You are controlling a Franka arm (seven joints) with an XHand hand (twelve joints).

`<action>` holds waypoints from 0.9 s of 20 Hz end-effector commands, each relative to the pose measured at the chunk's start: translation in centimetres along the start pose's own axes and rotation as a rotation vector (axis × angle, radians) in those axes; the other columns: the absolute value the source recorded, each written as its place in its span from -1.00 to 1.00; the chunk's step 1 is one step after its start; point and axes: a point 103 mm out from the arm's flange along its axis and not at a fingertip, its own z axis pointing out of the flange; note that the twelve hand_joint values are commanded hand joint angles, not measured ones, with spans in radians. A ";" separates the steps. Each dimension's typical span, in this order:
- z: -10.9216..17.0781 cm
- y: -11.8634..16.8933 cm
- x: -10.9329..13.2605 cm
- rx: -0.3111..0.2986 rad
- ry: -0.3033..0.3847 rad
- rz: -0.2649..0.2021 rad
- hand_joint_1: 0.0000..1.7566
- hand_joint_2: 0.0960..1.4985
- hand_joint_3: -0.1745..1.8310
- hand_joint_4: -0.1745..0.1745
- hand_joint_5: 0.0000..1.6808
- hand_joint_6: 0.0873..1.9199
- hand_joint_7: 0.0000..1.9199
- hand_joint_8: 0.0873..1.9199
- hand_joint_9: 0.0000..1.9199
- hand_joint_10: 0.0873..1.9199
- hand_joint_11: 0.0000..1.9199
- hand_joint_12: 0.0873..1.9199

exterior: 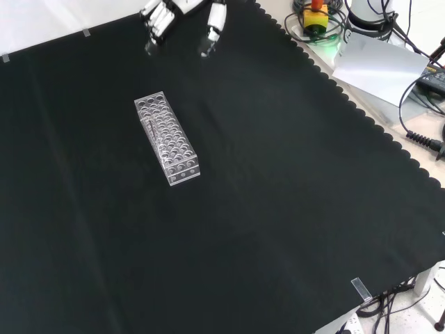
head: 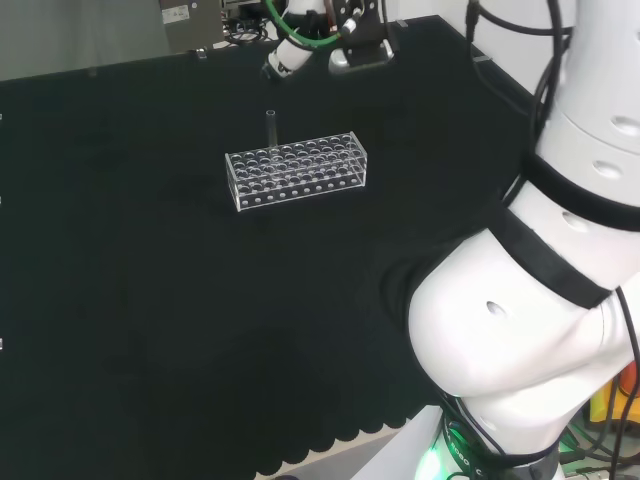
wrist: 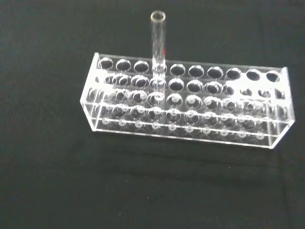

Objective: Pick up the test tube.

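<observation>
- Head view: approach step, by judgement; black and white robot hand (head: pixel 285 58) near the far edge of the black-clothed counter (head: pixel 150 330), well apart from the clear glass test tube (head: pixel 270 127) upright in the clear plastic rack (head: pixel 297 171).
- Front view: robot hand (exterior: pixel 161 19) with fingers relaxed, holding nothing; bare cloth all round the rack (exterior: pixel 167 139).
- Wrist view: test tube (wrist: pixel 157 45) alone above empty holes; next, probably, descent and a pinch near its rim.
</observation>
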 end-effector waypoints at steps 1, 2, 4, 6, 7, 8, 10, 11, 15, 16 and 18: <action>2.2 4.3 0.8 0.032 -0.023 -0.025 -0.42 0.26 -0.57 -0.67 -0.60 -1.00 -0.59 -0.14 -0.65 -0.10 -0.97 0.65; 2.5 4.8 0.9 0.039 -0.025 -0.026 -0.42 0.26 -0.57 -0.67 -0.60 -1.00 -0.58 -0.14 -0.65 -0.10 -0.96 0.65; 3.1 5.9 1.1 0.054 -0.025 -0.026 -0.41 0.26 -0.57 -0.67 -0.59 -1.00 -0.58 -0.14 -0.64 -0.11 -0.96 0.65; 3.7 6.8 1.3 0.065 -0.031 -0.027 -0.41 0.26 -0.56 -0.67 -0.59 -1.00 -0.56 -0.15 -0.63 -0.11 -0.95 0.65; 4.0 7.2 1.4 0.070 -0.037 -0.028 -0.41 0.26 -0.56 -0.67 -0.59 -1.00 -0.56 -0.15 -0.62 -0.11 -0.95 0.65; 4.3 7.7 1.4 0.077 -0.045 -0.028 -0.40 0.26 -0.56 -0.67 -0.59 -1.00 -0.55 -0.15 -0.62 -0.11 -0.95 0.65; 4.9 8.5 1.5 0.089 -0.058 -0.026 -0.40 0.26 -0.56 -0.66 -0.59 -1.00 -0.54 -0.14 -0.61 -0.11 -0.94 0.65; 5.1 8.9 1.5 0.096 -0.064 -0.024 -0.40 0.26 -0.56 -0.66 -0.59 -1.00 -0.53 -0.14 -0.60 -0.11 -0.94 0.65; 6.3 10.4 1.0 0.124 -0.088 -0.015 -0.39 0.25 -0.55 -0.66 -0.58 -1.00 -0.51 -0.16 -0.58 -0.13 -0.93 0.63; 6.5 10.8 0.9 0.130 -0.095 -0.013 -0.38 0.25 -0.55 -0.66 -0.58 -1.00 -0.50 -0.16 -0.57 -0.14 -0.93 0.63; 6.8 11.4 0.7 0.139 -0.122 -0.009 -0.37 0.25 -0.55 -0.67 -0.57 -1.00 -0.48 -0.15 -0.56 -0.14 -0.93 0.63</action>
